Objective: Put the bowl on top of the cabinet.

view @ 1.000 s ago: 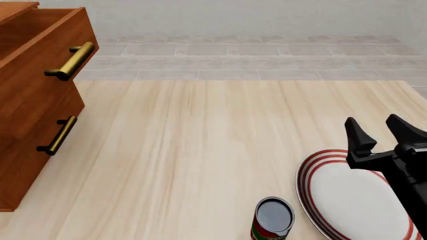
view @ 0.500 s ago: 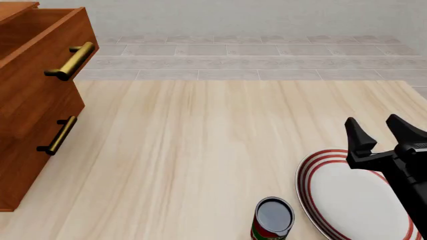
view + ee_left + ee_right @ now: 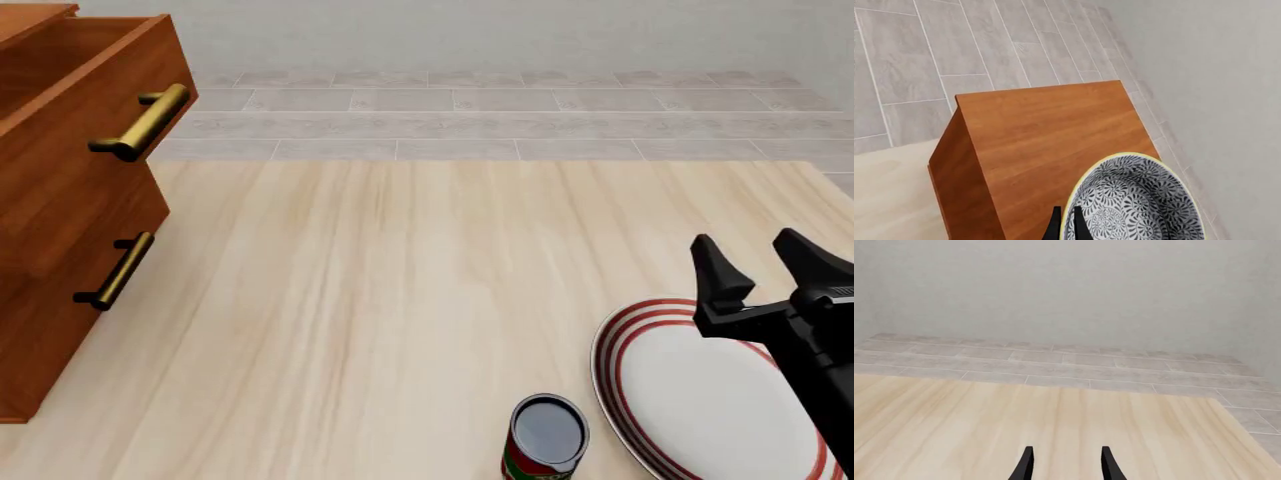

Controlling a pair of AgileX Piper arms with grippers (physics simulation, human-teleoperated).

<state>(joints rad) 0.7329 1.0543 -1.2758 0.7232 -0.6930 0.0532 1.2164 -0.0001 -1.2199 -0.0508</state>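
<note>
Reddish-brown wood fills my left wrist view: the cabinet (image 3: 1047, 145) top, seen from above. The bowl (image 3: 1134, 200) hangs over that top's edge, its rim pinched between the closed fingers of my left claw (image 3: 1065, 227), likely so I can lower it flat onto the wood. Away from the cabinet, my right claw (image 3: 774, 270) waits spread wide and empty above the plate (image 3: 707, 400), beside a can (image 3: 547, 435) on the desk (image 3: 400, 300).

Even, bright, sharp renders.
Faint shading under the plate (image 3: 707, 410); the light seems to come from overhead; no glare.
</note>
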